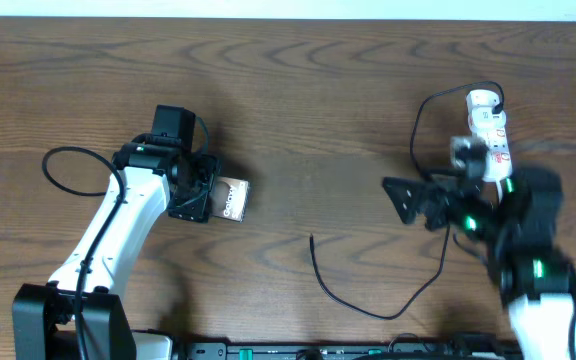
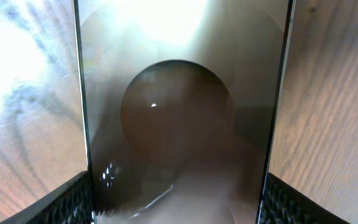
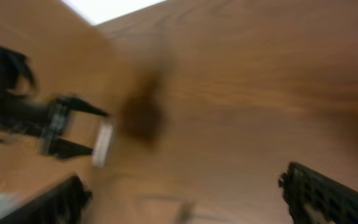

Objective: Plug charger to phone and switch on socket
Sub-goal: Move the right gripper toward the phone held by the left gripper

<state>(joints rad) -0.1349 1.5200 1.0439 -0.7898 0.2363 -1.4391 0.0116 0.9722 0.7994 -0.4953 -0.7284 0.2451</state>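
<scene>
Phone [image 1: 232,199], both long edges clamped in left jaws; right jaws wide apart over open table [image 1: 298,80].

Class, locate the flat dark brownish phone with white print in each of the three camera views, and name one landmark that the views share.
Overhead: the flat dark brownish phone sits left of centre, at the tip of the left hand.
Left wrist: it fills the middle, between the hand's black fingers.
Right wrist: blurred; it is probably the pale slab at middle left, in that hand.
Shared landmark: the left hand gripping it.
</scene>
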